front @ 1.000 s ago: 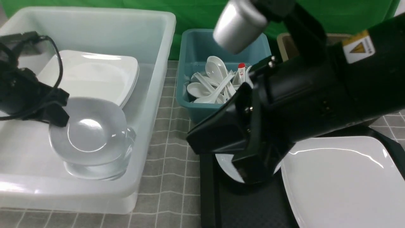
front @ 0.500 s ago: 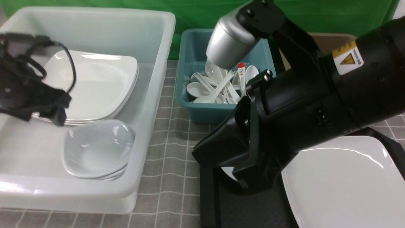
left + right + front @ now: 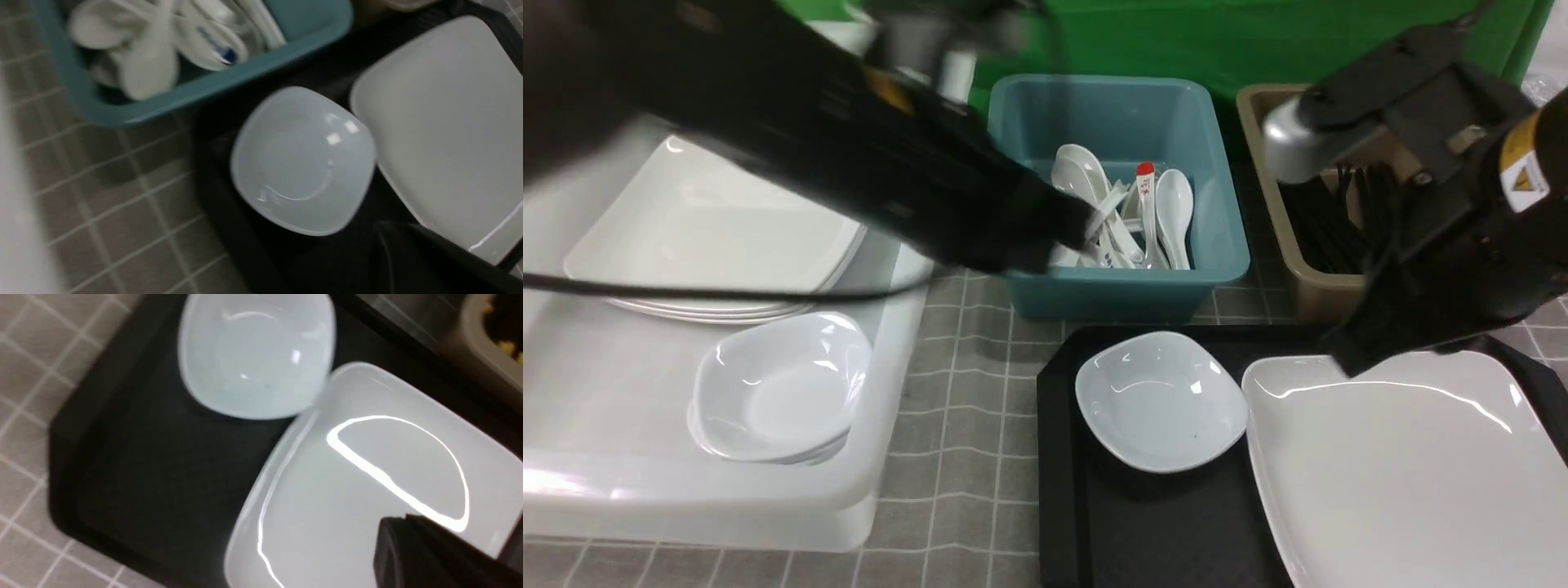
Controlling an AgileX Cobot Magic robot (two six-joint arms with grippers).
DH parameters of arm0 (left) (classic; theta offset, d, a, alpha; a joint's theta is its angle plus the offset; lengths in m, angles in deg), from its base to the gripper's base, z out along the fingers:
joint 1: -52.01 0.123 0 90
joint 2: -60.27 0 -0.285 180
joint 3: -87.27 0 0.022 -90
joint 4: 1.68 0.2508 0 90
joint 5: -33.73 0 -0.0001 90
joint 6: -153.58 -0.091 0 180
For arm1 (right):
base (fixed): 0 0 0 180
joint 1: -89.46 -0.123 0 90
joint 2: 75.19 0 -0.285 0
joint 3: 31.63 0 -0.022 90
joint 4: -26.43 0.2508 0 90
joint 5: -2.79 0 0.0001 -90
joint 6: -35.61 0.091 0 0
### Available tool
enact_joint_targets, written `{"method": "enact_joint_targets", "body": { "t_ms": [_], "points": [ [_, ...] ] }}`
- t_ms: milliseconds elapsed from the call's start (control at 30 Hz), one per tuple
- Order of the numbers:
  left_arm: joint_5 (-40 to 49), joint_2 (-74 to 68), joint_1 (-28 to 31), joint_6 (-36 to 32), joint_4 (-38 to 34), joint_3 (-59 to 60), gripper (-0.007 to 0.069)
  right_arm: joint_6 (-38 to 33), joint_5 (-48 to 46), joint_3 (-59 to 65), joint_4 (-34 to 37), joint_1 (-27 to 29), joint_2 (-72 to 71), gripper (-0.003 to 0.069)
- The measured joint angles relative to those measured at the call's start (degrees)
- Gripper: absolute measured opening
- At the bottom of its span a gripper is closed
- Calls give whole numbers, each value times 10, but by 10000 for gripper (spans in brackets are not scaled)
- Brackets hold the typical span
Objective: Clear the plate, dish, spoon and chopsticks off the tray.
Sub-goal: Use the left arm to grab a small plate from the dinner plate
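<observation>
Swinging over from the clear tub (image 3: 686, 490), where the stacked dishes (image 3: 780, 392) are now lying released, the left end effector (image 3: 1045, 237) is heading toward the tray (image 3: 1160, 531), jaws shut, nothing in them. The right end effector (image 3: 1364, 347), also shut, is pulling back. A dish (image 3: 1161, 400) & the plate (image 3: 1405, 465) are still sitting on the tray; prob. the dish next.

Left arm (image 3: 849, 147) swung across to the teal tub (image 3: 1127, 298); right arm (image 3: 1445, 245) retreated, uncovering the dish (image 3: 1161, 402).
</observation>
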Motion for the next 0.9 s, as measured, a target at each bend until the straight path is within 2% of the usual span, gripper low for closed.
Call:
{"method": "enact_joint_targets", "body": {
  "t_ms": [133, 267, 367, 500, 633, 733, 900],
  "points": [
    [2, -99, -70, 6, 51, -30, 22, 11, -12, 0, -4, 49, -2, 34],
    [6, -184, -111, -7, 128, -59, 113, 18, -18, 0, -7, 87, -14, 36],
    [-8, -225, -125, -7, 172, -66, 220, 19, -21, 0, -8, 98, -24, 37],
    [-45, -268, -128, -10, 206, -67, 421, 19, -25, 0, -5, 101, -33, 37],
    [-69, -288, -129, -10, 215, -67, 535, 19, -26, 0, 1, 101, -34, 37],
    [-75, -293, -129, -10, 218, -68, 564, 19, -25, 0, 2, 101, -34, 37],
    [-75, -292, -130, -10, 222, -69, 554, 19, -24, 0, 12, 101, -34, 37]
  ]
}}
